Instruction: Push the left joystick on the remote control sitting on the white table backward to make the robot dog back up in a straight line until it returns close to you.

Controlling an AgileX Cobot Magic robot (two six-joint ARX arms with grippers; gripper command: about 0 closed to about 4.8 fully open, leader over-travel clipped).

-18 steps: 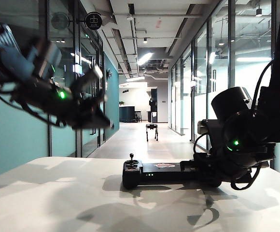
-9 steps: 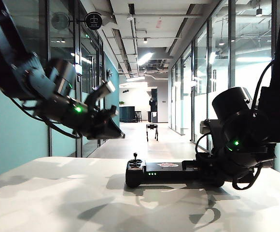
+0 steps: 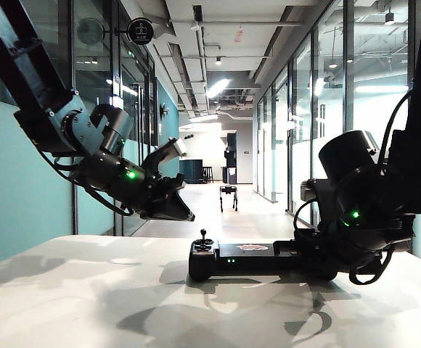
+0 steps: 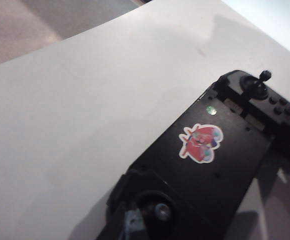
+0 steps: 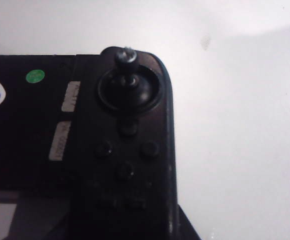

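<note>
- Found the left gripper poised in the air just up and left of the left joystick, not touching it. Saw its jaws pressed together in a dark tapering wedge.
- Noted the left joystick standing upright at the left end of the remote control, thin and small-knobbed. Judged it easy to miss or slip off, which would end in a poke at the controller body rather than a push on the stick.
- Judged a slanted push the main hazard: feared curving the dog's path by leaning the stick sideways instead of straight back.
- Marked the right stick, at the remote's right end, as the wrong one to touch, though well apart from the left gripper.
- Placed the right gripper against the right end of the remote. Could not confirm a clamp there, black on black. Without a firm hold, expected to see the remote slide or swivel on the smooth white table under the push.
- Spotted the robot dog far down the corridor, beyond the table's far edge, between glass walls. Judged a drift liable to send it into one, and a late release liable to run it into the table.
</note>
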